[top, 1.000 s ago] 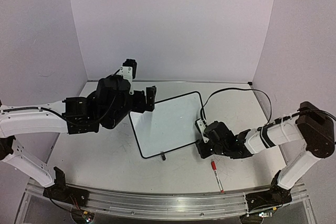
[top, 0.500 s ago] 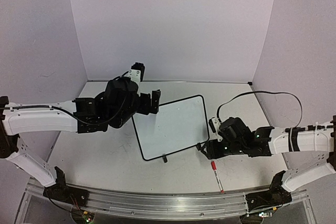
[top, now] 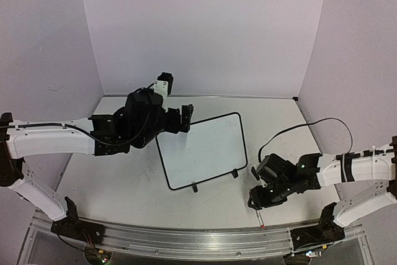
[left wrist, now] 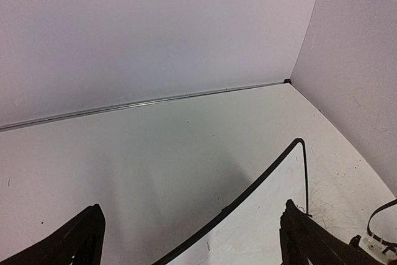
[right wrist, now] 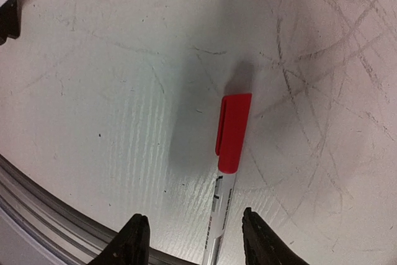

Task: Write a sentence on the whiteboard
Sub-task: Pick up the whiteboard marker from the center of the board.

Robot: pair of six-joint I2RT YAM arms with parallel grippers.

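Wrist bent down, my right pincer (right wrist: pixel 193 216) hangs spread apart over the red-capped marker (right wrist: pixel 234 131) on the table (top: pixel 124 184). My left pincer (left wrist: pixel 192 206) gapes wide above the far edge of the whiteboard (top: pixel 201 150), which lies mid-table.

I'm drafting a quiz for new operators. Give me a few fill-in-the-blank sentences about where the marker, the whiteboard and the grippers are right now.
1. The marker has a ___ cap.
2. It lies on the ___, off the whiteboard.
3. Of the left gripper and the right gripper, the one straddling the marker is the ___.
4. The whiteboard bears ___ writing.

Missing words: red; table; right; no.
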